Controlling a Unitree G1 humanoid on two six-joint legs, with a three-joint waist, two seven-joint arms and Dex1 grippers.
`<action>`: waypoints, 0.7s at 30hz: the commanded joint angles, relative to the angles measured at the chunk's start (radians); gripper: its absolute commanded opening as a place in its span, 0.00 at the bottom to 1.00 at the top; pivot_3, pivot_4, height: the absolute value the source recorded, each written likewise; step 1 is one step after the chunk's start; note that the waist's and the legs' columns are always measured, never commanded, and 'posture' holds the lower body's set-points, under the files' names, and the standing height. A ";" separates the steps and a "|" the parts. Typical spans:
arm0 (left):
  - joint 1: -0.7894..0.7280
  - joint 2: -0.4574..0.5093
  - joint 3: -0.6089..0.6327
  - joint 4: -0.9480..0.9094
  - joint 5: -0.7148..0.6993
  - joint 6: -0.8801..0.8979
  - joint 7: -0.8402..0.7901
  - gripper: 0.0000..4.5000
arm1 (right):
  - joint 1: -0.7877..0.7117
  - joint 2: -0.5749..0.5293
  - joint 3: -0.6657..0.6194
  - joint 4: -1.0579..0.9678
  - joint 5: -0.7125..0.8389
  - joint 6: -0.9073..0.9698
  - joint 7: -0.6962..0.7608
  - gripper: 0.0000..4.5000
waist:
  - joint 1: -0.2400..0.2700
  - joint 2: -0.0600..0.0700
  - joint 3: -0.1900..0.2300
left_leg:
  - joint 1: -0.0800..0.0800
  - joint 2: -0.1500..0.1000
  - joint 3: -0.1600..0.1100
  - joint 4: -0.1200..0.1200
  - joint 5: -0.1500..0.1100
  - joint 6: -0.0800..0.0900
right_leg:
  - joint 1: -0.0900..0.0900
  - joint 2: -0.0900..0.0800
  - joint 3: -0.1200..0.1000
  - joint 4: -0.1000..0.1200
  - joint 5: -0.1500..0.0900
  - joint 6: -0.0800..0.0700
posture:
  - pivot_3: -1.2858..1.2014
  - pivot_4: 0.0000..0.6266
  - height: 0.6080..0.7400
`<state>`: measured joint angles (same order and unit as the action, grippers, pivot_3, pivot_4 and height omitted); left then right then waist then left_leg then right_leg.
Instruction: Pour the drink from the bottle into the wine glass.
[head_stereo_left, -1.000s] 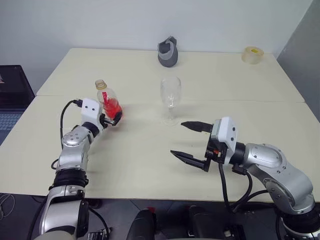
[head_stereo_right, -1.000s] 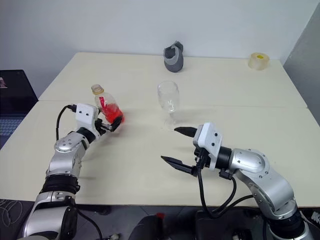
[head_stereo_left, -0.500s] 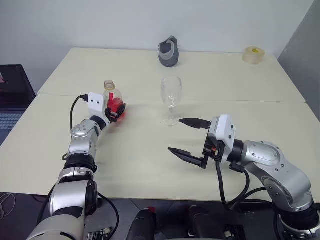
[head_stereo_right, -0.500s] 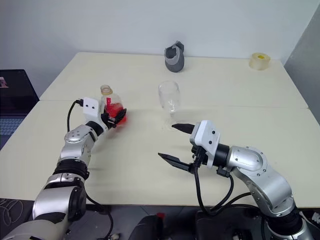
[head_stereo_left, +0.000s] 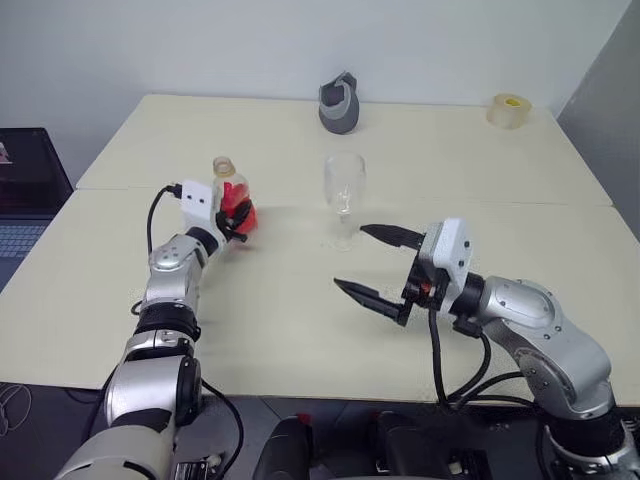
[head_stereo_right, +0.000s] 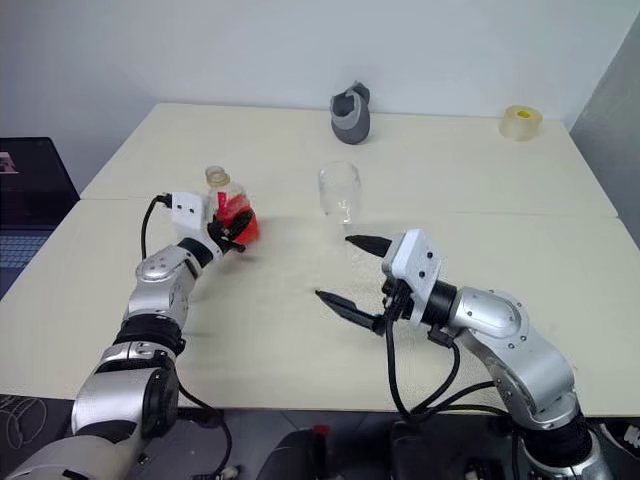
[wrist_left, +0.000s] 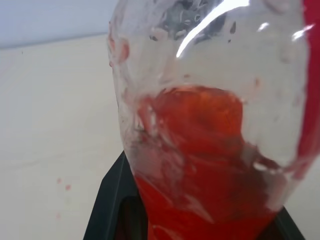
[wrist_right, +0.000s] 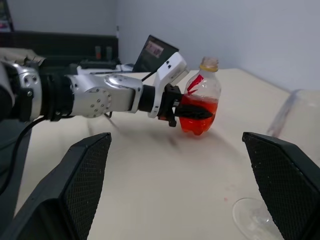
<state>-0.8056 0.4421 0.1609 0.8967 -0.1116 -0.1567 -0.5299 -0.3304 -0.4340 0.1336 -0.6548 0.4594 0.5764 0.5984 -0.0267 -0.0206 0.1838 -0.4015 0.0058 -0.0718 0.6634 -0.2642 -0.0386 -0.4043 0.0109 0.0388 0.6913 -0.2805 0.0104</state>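
Left gripper (head_stereo_left: 236, 222) is clamped on the bottle (head_stereo_left: 232, 197), fingers round the lower body where the drink (wrist_right: 198, 114) sits. From the right wrist view the bottle looks just off the table (head_stereo_left: 300, 330), or barely touching; I can't tell which. Bottle is upright, yellowish neck up, roughly a third full of red-orange liquid. I can't make out whether a cap is on.

Right gripper (head_stereo_left: 378, 266) is spread wide and holding nothing, hovering just in front of the wine glass (head_stereo_left: 343, 196), one finger near the foot, not touching.

Wine glass stands upright mid-table, empty as far as I can see, to the right of the bottle with clear table between them.

Step in hand, as I read it: grasp done, start of lift and carry. Pour not begun.

Next I need to bring the bottle across toward the glass, raise it so the neck clears the rim, then tip slowly. Right gripper is probably there to steady the glass at the stem or foot; I'd close it gently first. Risk: thin stem, easy to knock over.

Grey object (head_stereo_left: 337, 103) and tape roll (head_stereo_left: 507, 110) at the far edge, out of the way.
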 joint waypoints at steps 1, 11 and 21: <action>-0.095 0.009 -0.049 -0.081 0.054 -0.085 0.013 0.28 | -0.030 0.044 -0.034 0.012 -0.001 -0.031 -0.053 1.00 | 0.001 0.000 0.000 | 0.000 0.000 0.000 0.000 0.000 0.000 | 0.000 0.000 0.000 0.000 0.000 0.000 | 0.52 0.24 1.00; -0.256 0.041 -0.229 0.046 0.295 -0.350 0.107 0.27 | -0.073 0.136 0.002 0.131 -0.170 -0.116 -0.194 1.00 | -0.005 0.000 0.000 | 0.001 0.000 0.003 -0.001 0.000 0.000 | -0.002 0.000 0.000 0.002 0.000 0.000 | 0.52 0.24 1.00; -0.343 0.098 -0.366 0.174 0.535 -0.507 0.365 0.26 | -0.073 0.187 0.041 0.125 -0.225 -0.088 -0.245 1.00 | -0.003 0.000 0.000 | 0.000 0.000 0.004 -0.001 0.000 0.000 | -0.003 0.001 0.001 0.003 0.000 0.000 | 0.52 0.24 1.00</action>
<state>-1.0994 0.5222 -0.1926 1.0738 0.3900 -0.6249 -0.2232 -0.3878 -0.2530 0.1783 -0.4920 0.2460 0.4897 0.3654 -0.0298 -0.0206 0.1838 -0.4012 0.0055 -0.0674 0.6626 -0.2642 -0.0384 -0.4073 0.0114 0.0396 0.6942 -0.2806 0.0105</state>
